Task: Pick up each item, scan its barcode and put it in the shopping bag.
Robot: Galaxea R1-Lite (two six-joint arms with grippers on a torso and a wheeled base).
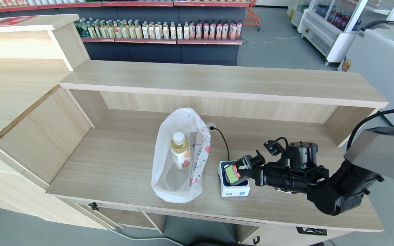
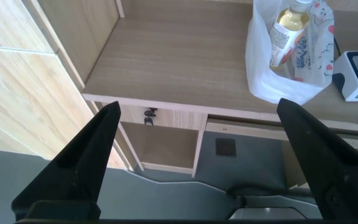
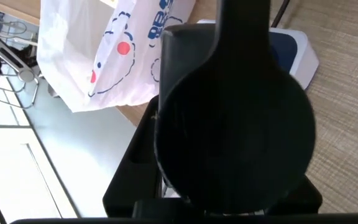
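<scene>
Gripping half-hidden item (image 1: 231,174) above scanner (image 1: 235,193): right hand (image 1: 235,169) | left hand (image 2: 199,107): spread wide

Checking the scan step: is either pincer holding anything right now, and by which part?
The right pincer holds a small black-lidded container by the end nearest the arm, over the white-and-blue scanner. The left pincer is open and empty.

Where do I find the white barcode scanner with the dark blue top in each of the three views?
Head view: the white scanner stands on the counter, right of the white plastic shopping bag, under the small black-lidded container in the right gripper.
Left wrist view: beyond the bag, cut by the picture's edge.
Right wrist view: just behind the right gripper's dark body.
Shared landmark: that bag beside it.
</scene>
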